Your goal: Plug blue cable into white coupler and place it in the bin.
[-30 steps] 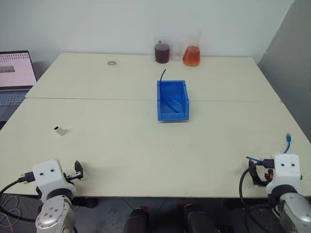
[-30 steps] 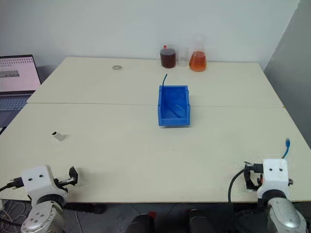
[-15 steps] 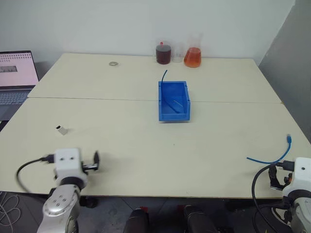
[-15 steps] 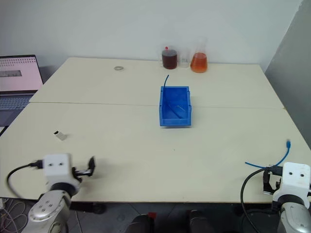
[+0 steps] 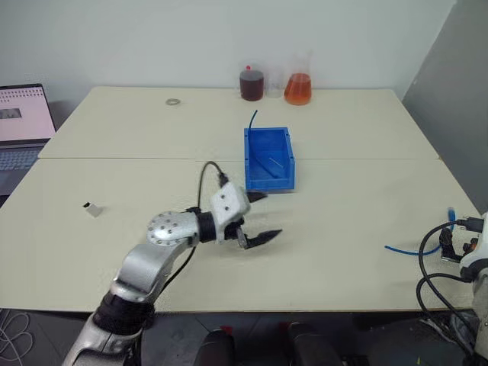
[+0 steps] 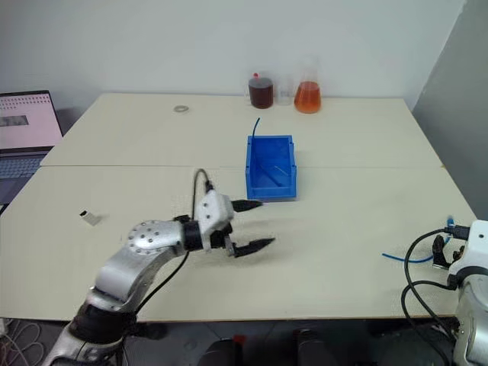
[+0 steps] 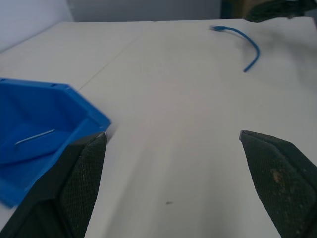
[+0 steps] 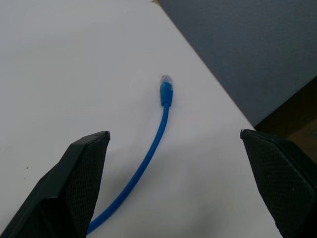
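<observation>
Right hand (image 8: 173, 183) open; blue cable (image 8: 148, 161) plug points away

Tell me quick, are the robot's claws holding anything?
Left claw: open, holding nothing.
Right claw: open, empty, blue cable lying on the table ahead of it.

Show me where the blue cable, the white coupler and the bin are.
blue cable (image 8: 148, 156): right wrist view, middle of the cord.
white coupler (image 5: 92, 208): left eye view, its body.
bin (image 5: 249, 158): left eye view, left wall.
</observation>
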Motion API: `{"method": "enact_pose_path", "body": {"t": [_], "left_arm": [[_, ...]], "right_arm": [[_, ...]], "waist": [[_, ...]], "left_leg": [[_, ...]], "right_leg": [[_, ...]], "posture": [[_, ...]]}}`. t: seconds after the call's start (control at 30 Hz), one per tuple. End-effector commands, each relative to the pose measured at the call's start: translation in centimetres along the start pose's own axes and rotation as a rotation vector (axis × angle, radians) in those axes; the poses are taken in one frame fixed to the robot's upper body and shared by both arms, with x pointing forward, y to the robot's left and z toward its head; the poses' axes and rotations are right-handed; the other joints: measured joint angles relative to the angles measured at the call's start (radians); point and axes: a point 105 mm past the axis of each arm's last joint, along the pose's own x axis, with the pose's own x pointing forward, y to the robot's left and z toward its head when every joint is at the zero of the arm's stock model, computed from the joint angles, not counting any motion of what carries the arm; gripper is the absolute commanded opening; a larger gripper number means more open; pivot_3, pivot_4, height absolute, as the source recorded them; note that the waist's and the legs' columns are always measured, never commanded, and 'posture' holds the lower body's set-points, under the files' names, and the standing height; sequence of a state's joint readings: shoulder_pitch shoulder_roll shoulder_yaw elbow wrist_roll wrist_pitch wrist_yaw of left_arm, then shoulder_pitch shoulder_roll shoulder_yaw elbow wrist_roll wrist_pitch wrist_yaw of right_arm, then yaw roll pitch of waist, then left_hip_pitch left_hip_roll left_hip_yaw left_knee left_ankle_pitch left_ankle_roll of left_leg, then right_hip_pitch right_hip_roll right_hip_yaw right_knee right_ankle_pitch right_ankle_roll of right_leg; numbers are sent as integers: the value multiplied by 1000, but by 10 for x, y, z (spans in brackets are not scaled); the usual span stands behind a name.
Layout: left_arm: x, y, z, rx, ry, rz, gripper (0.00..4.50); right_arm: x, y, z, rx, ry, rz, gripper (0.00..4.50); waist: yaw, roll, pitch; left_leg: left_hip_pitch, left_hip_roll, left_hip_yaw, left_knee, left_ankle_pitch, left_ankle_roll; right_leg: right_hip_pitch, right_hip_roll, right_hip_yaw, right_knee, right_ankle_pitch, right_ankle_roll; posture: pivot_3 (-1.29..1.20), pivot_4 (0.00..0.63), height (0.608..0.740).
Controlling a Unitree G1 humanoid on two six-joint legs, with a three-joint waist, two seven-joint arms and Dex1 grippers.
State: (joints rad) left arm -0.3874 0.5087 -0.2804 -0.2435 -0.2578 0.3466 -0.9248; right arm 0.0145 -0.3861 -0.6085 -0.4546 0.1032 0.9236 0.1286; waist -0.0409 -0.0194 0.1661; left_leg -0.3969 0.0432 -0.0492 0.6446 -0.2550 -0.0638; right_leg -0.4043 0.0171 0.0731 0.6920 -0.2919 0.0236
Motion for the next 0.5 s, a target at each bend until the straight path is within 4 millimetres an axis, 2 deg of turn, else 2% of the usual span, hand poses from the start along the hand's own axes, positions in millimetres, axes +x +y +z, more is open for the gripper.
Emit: {"method": "enact_pose_path", "body": {"t": [0.03,0.13,0.23,0.4,0.5], "left_arm": [[26,-16,12,112,-58,-187,4500],[42,-13,17,148,-93,-199,4500],[58,-13,20,143,-124,-207,4500],[63,-17,23,138,-148,-225,4500],[63,-16,24,143,-151,-228,4500]], "right_arm": [[13,-6,4,10,19,41,4487],[22,-8,-2,42,80,88,4487],[34,-23,6,32,68,50,4487],[45,-28,6,50,87,71,4487],[51,-24,0,112,107,116,4487]], "waist": [[3,0,0],[7,1,0],[7,2,-1],[3,3,-1],[4,3,-2]], "left_leg": [[-1,0,0,0,0,0],[-1,-1,0,1,0,0],[-1,-2,0,1,0,0],[-1,-1,0,1,0,1],[-1,-1,0,1,0,1]], "right_leg": [[0,0,0,0,0,0],[0,-1,0,-1,0,0],[1,-1,0,-1,0,1],[0,-1,1,-1,0,1],[1,-1,1,-1,0,1]], "posture": [[0,150,740],[0,150,740],[0,150,740],[0,150,740],[0,150,740]]}}
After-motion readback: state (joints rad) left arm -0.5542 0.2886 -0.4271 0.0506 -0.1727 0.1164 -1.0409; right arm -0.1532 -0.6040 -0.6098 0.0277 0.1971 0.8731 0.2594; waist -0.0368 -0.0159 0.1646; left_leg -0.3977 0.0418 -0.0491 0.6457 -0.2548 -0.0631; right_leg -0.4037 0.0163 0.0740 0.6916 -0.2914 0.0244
